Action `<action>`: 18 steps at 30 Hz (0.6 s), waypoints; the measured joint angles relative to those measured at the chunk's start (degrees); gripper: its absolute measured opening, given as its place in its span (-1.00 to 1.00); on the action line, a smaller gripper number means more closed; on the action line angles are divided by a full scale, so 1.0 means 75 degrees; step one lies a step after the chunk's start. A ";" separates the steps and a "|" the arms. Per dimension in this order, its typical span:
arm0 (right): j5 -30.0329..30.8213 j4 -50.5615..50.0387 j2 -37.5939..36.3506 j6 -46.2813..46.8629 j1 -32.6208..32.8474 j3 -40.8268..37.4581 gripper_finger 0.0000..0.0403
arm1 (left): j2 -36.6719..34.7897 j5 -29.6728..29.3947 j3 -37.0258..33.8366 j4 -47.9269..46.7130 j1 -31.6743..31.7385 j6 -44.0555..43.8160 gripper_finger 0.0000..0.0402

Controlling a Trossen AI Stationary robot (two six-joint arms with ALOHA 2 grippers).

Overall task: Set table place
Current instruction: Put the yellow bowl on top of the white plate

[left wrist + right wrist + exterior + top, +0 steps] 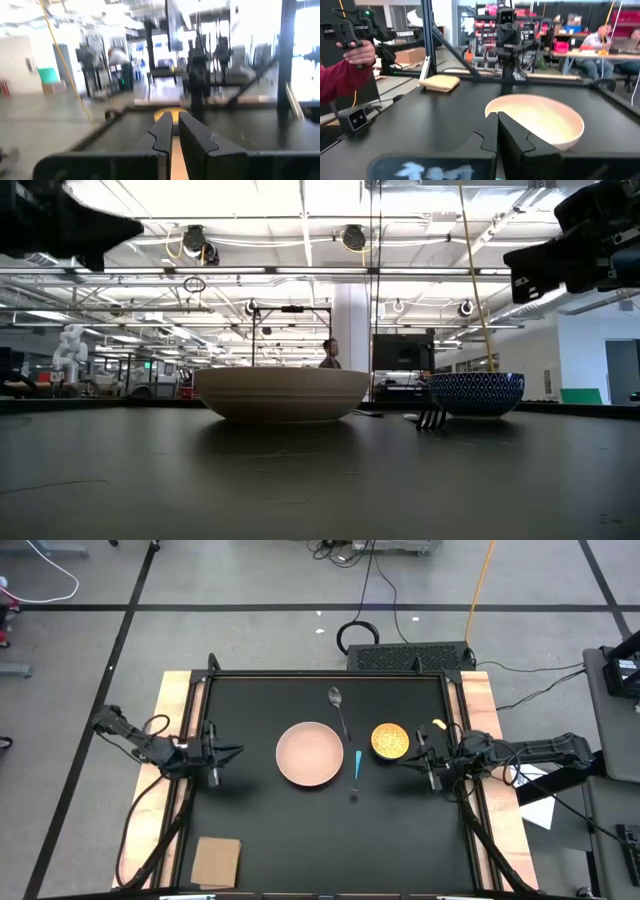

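A round pinkish-tan bowl (310,754) rests on the black table (260,830) at its middle; it also shows in the low view (282,393) and the right wrist view (540,120). To its right lies a thin light-blue utensil (357,762), then a smaller yellow dish (390,740), blue-patterned outside in the low view (480,393). A silver spoon (338,705) lies beyond the bowl. My left gripper (238,750) is shut, above the table left of the bowl. My right gripper (400,761) is shut, just right of the yellow dish, pointing at the bowl.
A tan cardboard-like square (216,862) lies at the table's near left corner. Pale wooden strips (172,710) line the left and right edges. A person's red sleeve and hand (350,70) show beyond the table's left side in the right wrist view.
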 joint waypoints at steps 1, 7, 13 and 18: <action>0.0011 0.0120 0.0028 -0.0020 0.0000 -0.0003 -1.00 | -0.0003 0.0000 0.0000 0.0295 0.0000 0.0143 -0.81; 0.0594 0.1319 0.0327 0.0005 -0.0002 0.0000 -1.00 | -0.0004 -0.0237 0.0003 0.1298 0.0000 0.0737 -0.81; 0.1232 0.1431 0.0867 0.0197 -0.0002 0.0269 -1.00 | -0.0001 -0.1378 0.0003 0.0747 0.0003 0.0148 -0.81; 0.1237 0.1317 0.1588 0.0411 -0.0002 0.0941 -1.00 | -0.0001 -0.1443 0.0003 0.0674 0.0003 0.0116 -0.81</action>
